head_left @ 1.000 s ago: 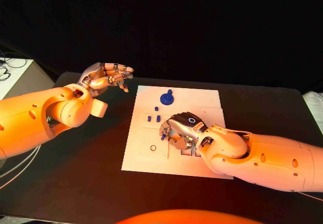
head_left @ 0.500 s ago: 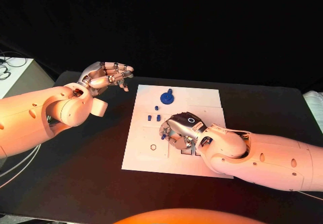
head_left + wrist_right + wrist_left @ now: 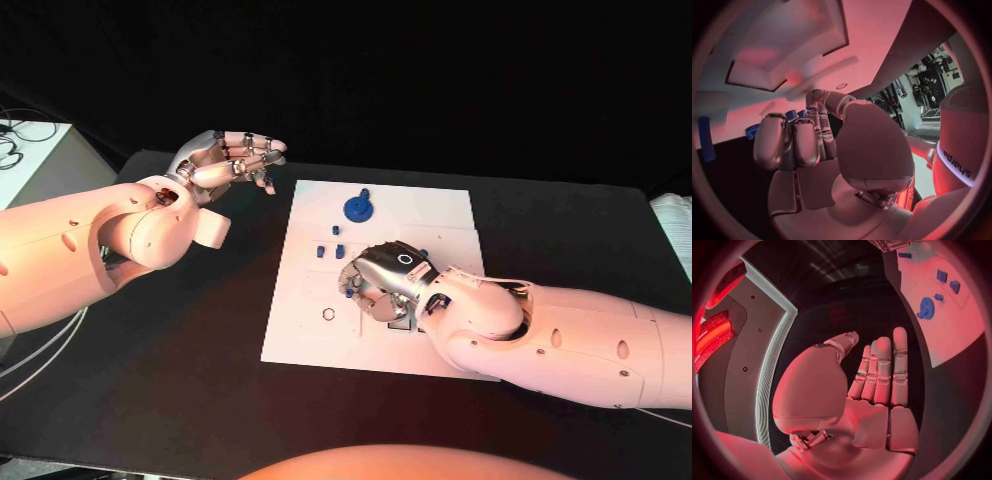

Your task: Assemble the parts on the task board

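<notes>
Black table is carrying the white board at its middle. Right hand is curling over the board's centre, touching small blue parts; grip unclear. Left hand is hovering off the board's far left corner, fingers apart, empty. Blue disc is lying near the far edge. "sharpa" is reading on the right wrist band.

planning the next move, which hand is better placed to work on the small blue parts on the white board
Right. The right silver hand is low over the white task board, fingers curled beside the small blue parts. The left silver hand hangs off the board over the black table, holding nothing.
</notes>
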{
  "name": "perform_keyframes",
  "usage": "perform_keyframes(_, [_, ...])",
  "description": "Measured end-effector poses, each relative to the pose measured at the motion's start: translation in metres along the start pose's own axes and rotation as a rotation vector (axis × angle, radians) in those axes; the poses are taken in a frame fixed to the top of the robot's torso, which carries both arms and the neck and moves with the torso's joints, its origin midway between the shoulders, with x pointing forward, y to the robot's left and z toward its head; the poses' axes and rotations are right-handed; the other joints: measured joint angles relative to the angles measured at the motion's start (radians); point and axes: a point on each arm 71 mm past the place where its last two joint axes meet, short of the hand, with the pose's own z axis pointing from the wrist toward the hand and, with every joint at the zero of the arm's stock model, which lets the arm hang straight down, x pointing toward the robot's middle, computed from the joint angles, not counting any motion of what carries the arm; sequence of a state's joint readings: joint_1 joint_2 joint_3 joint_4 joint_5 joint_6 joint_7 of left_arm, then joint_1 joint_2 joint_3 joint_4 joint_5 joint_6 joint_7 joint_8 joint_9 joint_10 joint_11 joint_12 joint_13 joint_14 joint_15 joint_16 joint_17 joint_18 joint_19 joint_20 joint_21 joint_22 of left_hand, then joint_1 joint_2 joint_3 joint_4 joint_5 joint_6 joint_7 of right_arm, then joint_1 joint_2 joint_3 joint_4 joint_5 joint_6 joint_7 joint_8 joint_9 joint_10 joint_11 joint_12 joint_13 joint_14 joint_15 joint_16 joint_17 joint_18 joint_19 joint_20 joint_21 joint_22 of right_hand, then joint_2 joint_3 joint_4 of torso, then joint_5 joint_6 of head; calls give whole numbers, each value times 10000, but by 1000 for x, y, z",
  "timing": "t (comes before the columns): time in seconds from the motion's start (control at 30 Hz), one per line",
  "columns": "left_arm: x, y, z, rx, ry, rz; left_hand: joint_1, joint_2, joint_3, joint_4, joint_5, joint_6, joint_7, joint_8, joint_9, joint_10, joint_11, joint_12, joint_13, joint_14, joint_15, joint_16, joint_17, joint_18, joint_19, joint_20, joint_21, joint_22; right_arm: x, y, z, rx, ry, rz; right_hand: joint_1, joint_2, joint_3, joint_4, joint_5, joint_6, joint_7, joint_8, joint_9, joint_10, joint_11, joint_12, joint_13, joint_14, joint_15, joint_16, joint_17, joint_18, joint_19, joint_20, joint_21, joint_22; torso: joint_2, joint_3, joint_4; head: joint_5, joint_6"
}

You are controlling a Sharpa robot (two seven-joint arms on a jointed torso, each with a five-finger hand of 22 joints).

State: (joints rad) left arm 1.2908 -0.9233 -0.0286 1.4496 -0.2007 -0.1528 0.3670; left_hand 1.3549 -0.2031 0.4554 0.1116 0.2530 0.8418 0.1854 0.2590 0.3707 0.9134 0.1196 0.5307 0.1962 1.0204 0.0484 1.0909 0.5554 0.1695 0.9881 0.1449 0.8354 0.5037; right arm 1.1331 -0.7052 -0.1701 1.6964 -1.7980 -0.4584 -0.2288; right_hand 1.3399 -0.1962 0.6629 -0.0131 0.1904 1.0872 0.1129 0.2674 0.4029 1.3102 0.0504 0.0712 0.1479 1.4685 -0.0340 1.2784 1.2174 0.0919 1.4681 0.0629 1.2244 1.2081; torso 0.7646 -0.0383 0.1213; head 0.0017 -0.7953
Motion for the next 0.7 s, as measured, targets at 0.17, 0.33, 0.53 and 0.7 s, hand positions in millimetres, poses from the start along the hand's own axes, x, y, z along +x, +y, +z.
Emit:
perform_keyframes(0.17, [0,0,0,-10,2,-2,0,0,0,0,0,0,0,0,0,0,0,0,-13,0,0,0,1,0,0,0,0,0,1,2,0,-84,61,0,-492,-88,-161,161,-396,-411,162,-202,15,-661,145,-77,-155,-32,116,-39,-98,2,-182,107,-271,-222,-1,0,-6,-13,-9])
perform_keyframes(0.33, [0,0,0,-23,4,-7,0,0,0,0,0,0,0,0,0,0,0,0,-12,0,0,0,8,-1,0,0,0,0,3,2,-1,-162,90,15,-640,-358,-184,225,-398,-818,316,-458,-112,-1659,350,-76,-439,-17,274,-164,-408,2,-528,297,-1038,-886,-9,0,-6,-22,-6])
perform_keyframes(0.53, [0,0,0,-40,-1,-28,0,0,0,0,0,0,0,0,0,0,0,0,-12,0,0,0,8,0,0,0,0,1,5,2,-3,-184,85,59,-409,-563,-673,223,-397,-1275,448,-749,-235,-2904,560,140,-668,-252,522,-805,-1404,194,-1170,470,-2344,-2011,-13,7,-9,-48,30])
perform_keyframes(0.7, [0,1,0,-59,-4,-44,0,0,0,0,0,0,0,0,0,0,0,0,-12,0,0,0,7,0,0,0,0,1,3,0,-5,-157,-85,99,-98,-456,-1086,232,-275,-1439,420,-918,-314,-3431,626,399,-693,-489,559,-946,-1786,321,-1342,553,-2760,-2347,-12,9,-9,-70,72])
